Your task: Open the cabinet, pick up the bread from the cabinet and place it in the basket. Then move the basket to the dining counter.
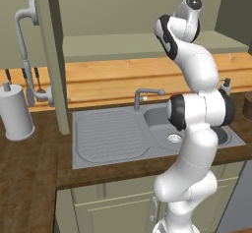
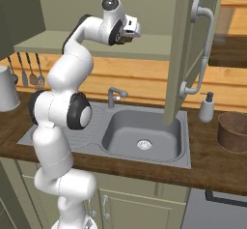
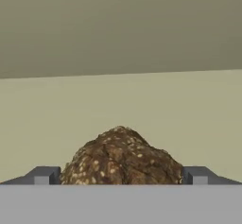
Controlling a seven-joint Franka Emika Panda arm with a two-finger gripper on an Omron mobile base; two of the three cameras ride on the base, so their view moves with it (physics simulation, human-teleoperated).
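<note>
The gripper [image 3: 121,179] stands wide open inside the cabinet [image 2: 185,54], its door swung out above the sink [image 2: 144,136]. The bread [image 3: 120,157] sits between the fingertips [image 3: 43,176], seemingly not yet clamped. The basket [image 2: 233,131] stands on the worktop right of the sink.

Pincer [image 3: 121,176] wide — arm raised

The basket [image 2: 233,132] is cut off by the right edge.
</note>
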